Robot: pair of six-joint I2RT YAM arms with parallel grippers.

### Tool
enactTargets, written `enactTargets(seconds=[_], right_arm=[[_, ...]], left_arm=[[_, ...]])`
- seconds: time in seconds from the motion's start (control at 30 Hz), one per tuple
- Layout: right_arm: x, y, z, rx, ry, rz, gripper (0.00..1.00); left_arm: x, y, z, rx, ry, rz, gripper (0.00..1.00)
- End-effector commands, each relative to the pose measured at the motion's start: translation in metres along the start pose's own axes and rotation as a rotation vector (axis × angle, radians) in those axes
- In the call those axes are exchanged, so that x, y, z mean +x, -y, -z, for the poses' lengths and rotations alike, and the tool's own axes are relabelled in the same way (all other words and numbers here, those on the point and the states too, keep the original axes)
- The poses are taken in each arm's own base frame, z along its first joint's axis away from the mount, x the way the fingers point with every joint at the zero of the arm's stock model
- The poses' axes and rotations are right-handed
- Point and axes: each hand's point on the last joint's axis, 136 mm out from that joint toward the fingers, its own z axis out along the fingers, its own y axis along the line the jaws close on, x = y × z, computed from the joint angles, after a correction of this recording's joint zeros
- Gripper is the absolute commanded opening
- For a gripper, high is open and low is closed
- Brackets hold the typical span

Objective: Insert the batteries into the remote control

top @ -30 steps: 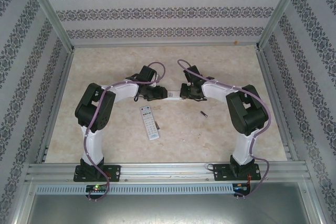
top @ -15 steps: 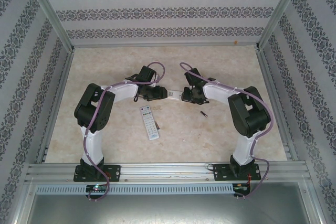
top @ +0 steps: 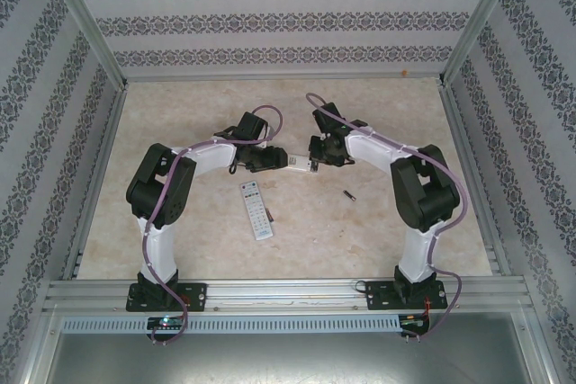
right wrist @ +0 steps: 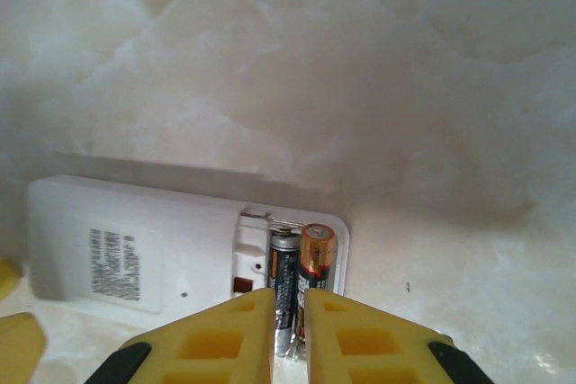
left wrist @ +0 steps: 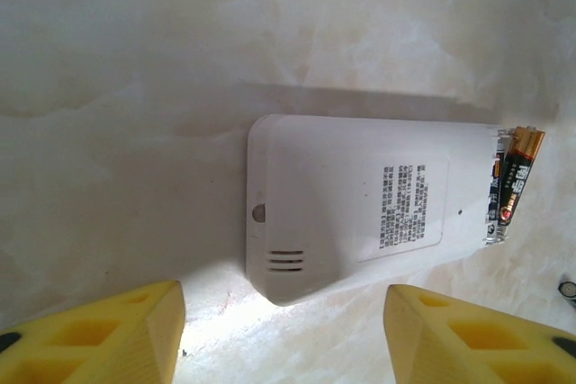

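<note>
Batteries [right wrist: 317,258] sit side by side in the open bay at one end of the white remote [right wrist: 135,249], which lies face down on the desk [top: 216,114] between my two hands. A loose battery [top: 349,194] lies apart on the desk, on my right arm's side.

They look light, stiff and smooth, round enough to roll or slip. I judge the middle of the barrel, pinched across its width, to be the place to take one.

My right hand [right wrist: 288,296] hangs just above the bay, fingers nearly pressed together with only a slit between them. Whether they nip the end of the dark battery [right wrist: 285,272] I cannot tell.

My left hand [left wrist: 283,299] is spread wide at the remote's other end, a finger to each side, touching nothing. The remote looks light and could skid on the glossy desk if pushed.

A second remote [top: 256,210], buttons up, lies nearer the arm bases, clear of the work. The bay's narrow rim leaves my fingers little room.
</note>
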Motion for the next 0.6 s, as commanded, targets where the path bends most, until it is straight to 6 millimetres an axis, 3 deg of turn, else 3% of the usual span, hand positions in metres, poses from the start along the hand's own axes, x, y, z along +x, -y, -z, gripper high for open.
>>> enactTargets(seconds=[0.0, 0.13, 0.57], right_arm=[[0.002, 0.000, -0.006, -0.001, -0.036, 0.000, 0.18], [0.003, 0.003, -0.009, 0.013, -0.039, 0.007, 0.17], [0.022, 0.020, -0.028, 0.083, -0.101, 0.027, 0.14]], left_arm=[[-0.007, 0.000, 0.008, -0.018, 0.022, -0.013, 0.66], [-0.009, -0.002, 0.007, -0.030, 0.024, -0.026, 0.72], [-0.024, 0.004, -0.001, -0.018, 0.029, -0.065, 0.71]])
